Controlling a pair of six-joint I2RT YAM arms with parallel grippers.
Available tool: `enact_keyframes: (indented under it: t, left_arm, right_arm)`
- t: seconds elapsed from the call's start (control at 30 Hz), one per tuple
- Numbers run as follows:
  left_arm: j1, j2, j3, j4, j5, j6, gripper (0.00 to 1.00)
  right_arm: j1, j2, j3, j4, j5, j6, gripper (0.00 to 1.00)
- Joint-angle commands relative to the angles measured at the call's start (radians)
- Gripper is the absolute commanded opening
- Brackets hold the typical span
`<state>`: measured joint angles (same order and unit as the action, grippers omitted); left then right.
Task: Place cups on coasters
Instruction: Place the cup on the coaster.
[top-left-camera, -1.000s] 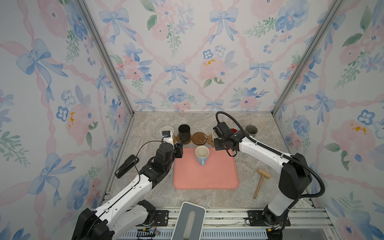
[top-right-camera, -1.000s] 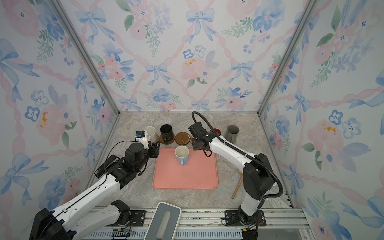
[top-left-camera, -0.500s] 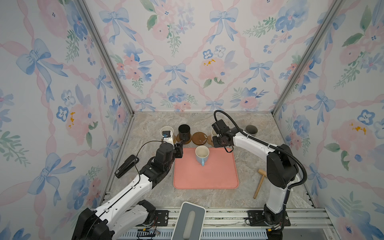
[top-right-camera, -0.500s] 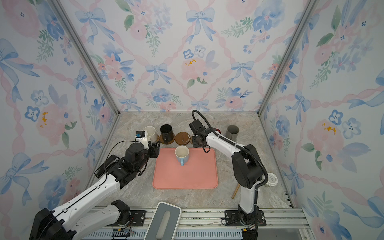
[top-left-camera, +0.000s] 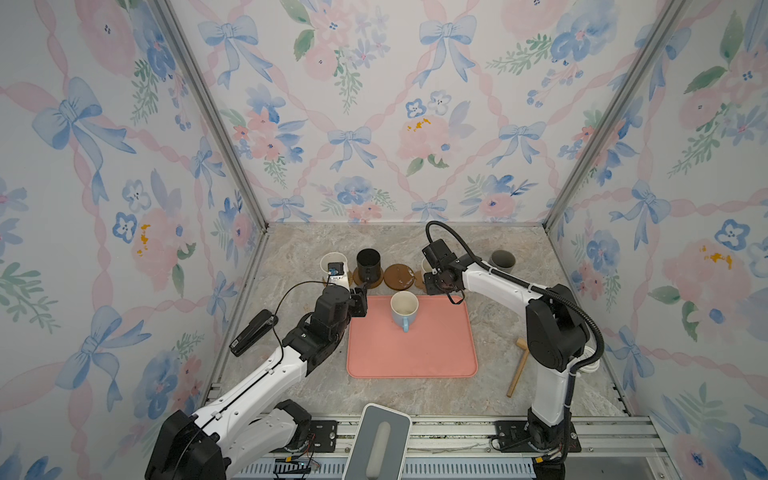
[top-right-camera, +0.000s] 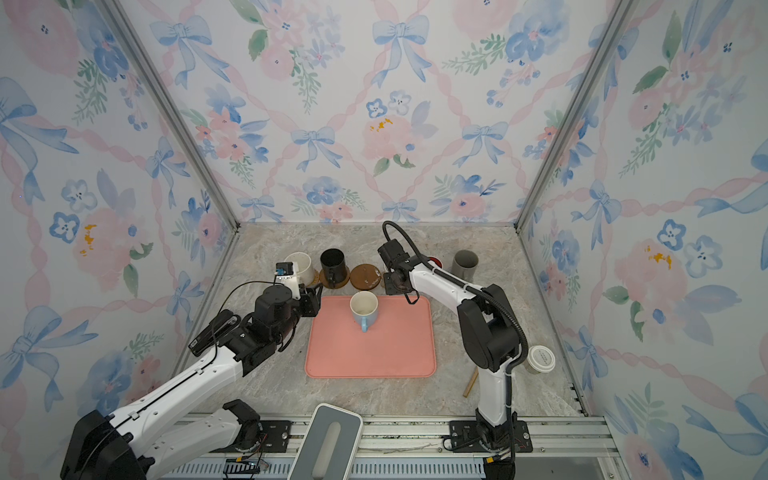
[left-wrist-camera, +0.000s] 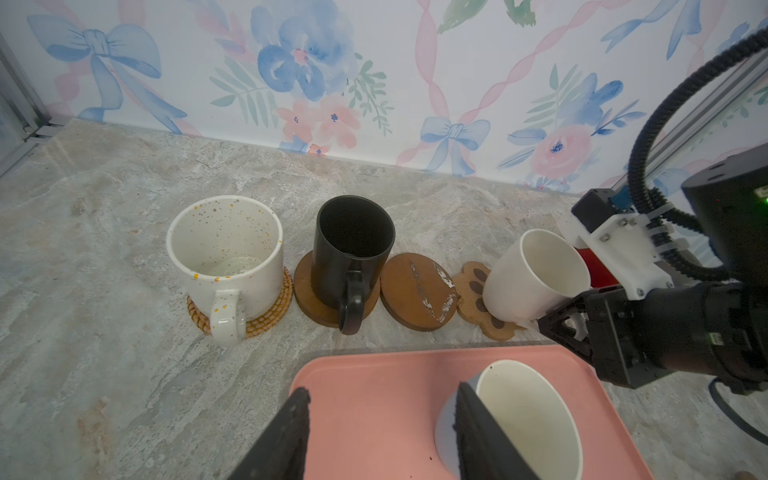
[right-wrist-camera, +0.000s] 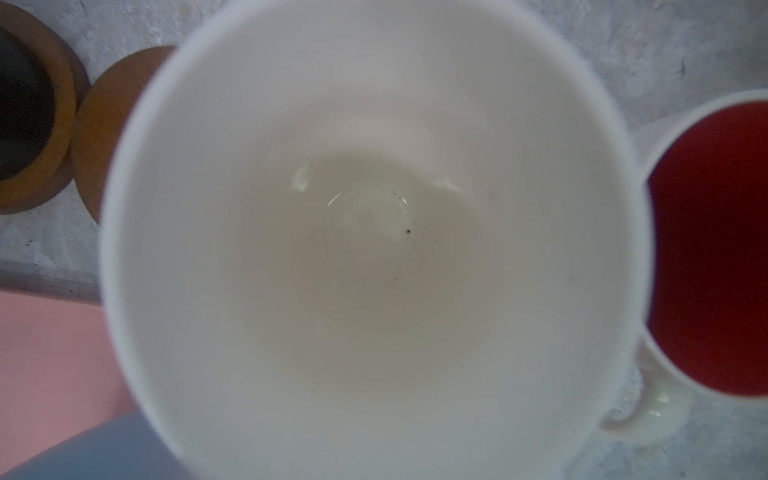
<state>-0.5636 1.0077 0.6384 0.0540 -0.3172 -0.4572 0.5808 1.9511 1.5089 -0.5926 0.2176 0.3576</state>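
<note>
- Right gripper (left-wrist-camera: 559, 322): clamped on the white mug (left-wrist-camera: 534, 276), held tilted over the paw-print coaster (left-wrist-camera: 473, 286); contact between them cannot be told.
- Left gripper (left-wrist-camera: 382, 392): jaws apart, empty, at the far left corner of the pink tray (left-wrist-camera: 374, 386).
- Light blue mug (top-left-camera: 404, 311): upright on the tray, far side.
- Speckled mug (left-wrist-camera: 224, 253) on rattan coaster (left-wrist-camera: 274, 316); black mug (left-wrist-camera: 353, 245) on brown coaster (left-wrist-camera: 309, 299); second brown coaster (left-wrist-camera: 415, 291) beside it.

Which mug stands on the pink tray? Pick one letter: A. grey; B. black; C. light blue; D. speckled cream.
C: in both top views the light blue mug stands upright on the pink tray.
</note>
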Motion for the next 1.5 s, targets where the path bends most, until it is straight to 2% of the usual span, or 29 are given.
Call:
enact_keyframes:
  t: [0.0,0.7,0.87,1.1,1.47]
  left_arm:
    - [-0.010,0.011,0.016,-0.003,-0.010,-0.015,0.52]
    - [-0.014,0.015,0.012,-0.004,-0.009,-0.018,0.52]
    - [-0.014,0.012,0.012,-0.003,-0.008,-0.016,0.52]
    - [-0.015,0.012,0.011,-0.003,-0.005,-0.016,0.52]
    - [-0.024,0.006,0.015,-0.003,0.012,-0.016,0.52]
  right_arm:
    - [-0.015,0.018,0.043,0.046,0.032,-0.009,0.00]
    - [-0.029,0.041,0.045,0.049,0.013,-0.004,0.01]
    - [-0.029,0.040,0.037,0.051,0.002,-0.001,0.17]
    - [-0.027,0.036,0.021,0.055,-0.007,0.004,0.36]
    - [-0.024,-0.023,-0.021,0.063,-0.012,0.014,0.59]
